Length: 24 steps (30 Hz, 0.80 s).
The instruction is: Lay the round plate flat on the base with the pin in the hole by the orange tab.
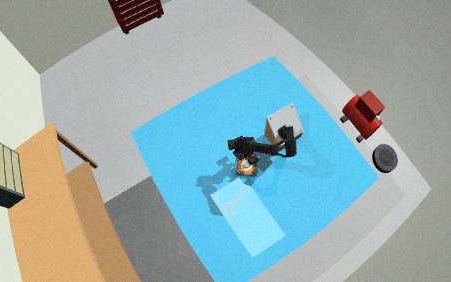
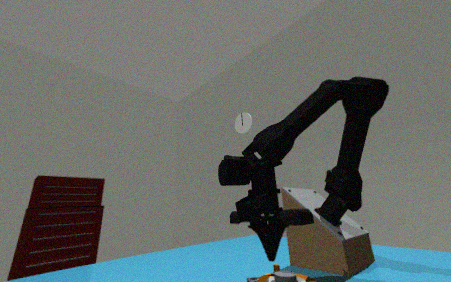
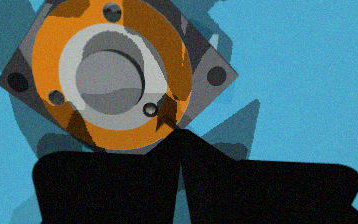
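Observation:
The round orange plate (image 3: 45,55) (image 2: 302,277) with a pale inner ring sits around the grey post (image 3: 105,75) on the dark square base (image 3: 202,100). Its upright orange tab (image 3: 168,107) (image 2: 276,268) stands in shadow beside a small hole (image 3: 150,109) in the wrist view. A pale round spot shows inside that hole, looking like the pin's top. The plate looks nearly level, but its underside is hidden. My gripper (image 3: 180,135) (image 2: 271,259) is shut and empty. Its tips are just above the tab, with a small gap in the exterior view.
The arm's slanted mount (image 1: 280,117) (image 2: 315,250) stands on the blue mat (image 1: 185,140) behind the base. A pale rectangle (image 1: 255,225) lies on the mat in front of the base. A red chair-like object (image 1: 362,117) and a dark round object (image 1: 385,158) are farther off.

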Each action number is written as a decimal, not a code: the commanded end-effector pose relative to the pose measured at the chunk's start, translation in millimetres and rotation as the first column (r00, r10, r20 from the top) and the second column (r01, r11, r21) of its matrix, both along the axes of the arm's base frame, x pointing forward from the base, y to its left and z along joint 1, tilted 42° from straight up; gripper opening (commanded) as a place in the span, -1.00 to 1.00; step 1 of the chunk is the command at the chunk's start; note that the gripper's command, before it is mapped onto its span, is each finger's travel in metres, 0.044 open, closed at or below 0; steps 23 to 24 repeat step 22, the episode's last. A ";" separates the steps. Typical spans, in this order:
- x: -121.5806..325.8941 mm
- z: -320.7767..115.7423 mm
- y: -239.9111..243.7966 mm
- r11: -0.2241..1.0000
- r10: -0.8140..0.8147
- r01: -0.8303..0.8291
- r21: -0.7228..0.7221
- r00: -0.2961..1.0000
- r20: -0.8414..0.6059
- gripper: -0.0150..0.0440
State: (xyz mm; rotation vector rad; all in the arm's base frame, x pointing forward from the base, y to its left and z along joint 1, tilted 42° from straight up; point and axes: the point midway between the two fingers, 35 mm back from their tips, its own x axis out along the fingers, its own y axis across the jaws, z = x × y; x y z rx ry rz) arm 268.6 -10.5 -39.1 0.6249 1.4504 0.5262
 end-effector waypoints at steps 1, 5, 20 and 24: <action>1.3 15.5 -15.5 1.000 -0.002 0.002 -0.009 1.000 0.013 -0.49; -4.5 25.9 -24.2 1.000 -0.002 0.002 -0.009 1.000 0.012 -0.49; -3.5 18.6 -18.3 1.000 -0.008 0.008 -0.004 1.000 0.006 -0.49; -3.5 18.6 -18.3 1.000 -0.008 0.008 -0.004 1.000 0.006 -0.49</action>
